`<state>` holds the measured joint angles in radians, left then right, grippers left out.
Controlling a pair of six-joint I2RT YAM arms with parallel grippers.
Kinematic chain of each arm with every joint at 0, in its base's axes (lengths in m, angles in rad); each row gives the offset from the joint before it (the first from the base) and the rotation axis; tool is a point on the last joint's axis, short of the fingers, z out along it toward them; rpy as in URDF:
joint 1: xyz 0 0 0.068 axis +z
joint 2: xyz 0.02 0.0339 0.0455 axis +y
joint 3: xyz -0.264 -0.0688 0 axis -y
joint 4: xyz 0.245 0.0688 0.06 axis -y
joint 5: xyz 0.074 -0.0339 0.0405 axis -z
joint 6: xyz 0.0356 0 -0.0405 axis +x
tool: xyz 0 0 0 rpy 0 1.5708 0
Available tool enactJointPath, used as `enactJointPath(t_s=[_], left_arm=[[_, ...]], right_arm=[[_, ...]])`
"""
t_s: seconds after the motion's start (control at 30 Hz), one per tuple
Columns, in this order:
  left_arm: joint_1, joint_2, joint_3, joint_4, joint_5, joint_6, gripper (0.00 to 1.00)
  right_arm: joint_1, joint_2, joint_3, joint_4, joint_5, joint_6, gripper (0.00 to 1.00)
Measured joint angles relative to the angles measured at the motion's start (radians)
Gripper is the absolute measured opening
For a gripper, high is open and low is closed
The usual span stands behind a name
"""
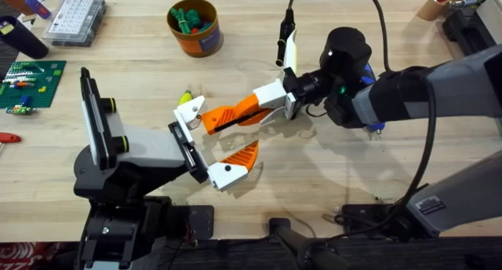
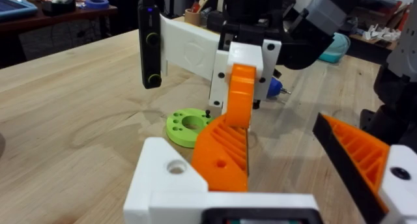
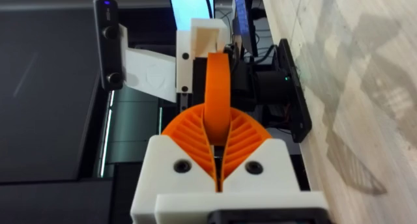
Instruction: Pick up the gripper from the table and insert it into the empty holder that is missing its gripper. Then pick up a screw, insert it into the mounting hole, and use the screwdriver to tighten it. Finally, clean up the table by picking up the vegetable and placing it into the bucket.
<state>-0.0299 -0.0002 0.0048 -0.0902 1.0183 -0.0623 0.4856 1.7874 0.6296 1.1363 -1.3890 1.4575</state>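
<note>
Overhead: gripper (image 1: 227, 118) pinched inside right end effector (image 1: 235, 115)

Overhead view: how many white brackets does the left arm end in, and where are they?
2. The holder, yellow-tipped, is the one farther from the arms' bases. The other bracket, nearer the bases, carries an orange finger.

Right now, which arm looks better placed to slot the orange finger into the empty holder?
The right arm. Its end effector is shut on the orange finger, which already points at the empty holder. The left arm carries that holder itself, so it probably can only hold it in place.
</note>
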Motion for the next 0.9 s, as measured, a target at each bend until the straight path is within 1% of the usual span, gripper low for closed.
enactJointPath(t_s=[0.47,0.7,0.9], left_arm=[[0.001,0.000,0.001,-0.003,0.001,0.001,0.985],[0.001,0.000,0.001,-0.003,0.003,0.001,0.986],[0.001,0.000,0.001,-0.003,0.003,0.001,0.985]], right_arm=[[0.001,0.000,-0.002,-0.007,-0.025,0.008,0.019],[0.001,-0.043,-0.002,0.016,-0.026,0.024,0.019],[0.001,-0.045,-0.002,0.015,-0.022,0.032,0.019]])
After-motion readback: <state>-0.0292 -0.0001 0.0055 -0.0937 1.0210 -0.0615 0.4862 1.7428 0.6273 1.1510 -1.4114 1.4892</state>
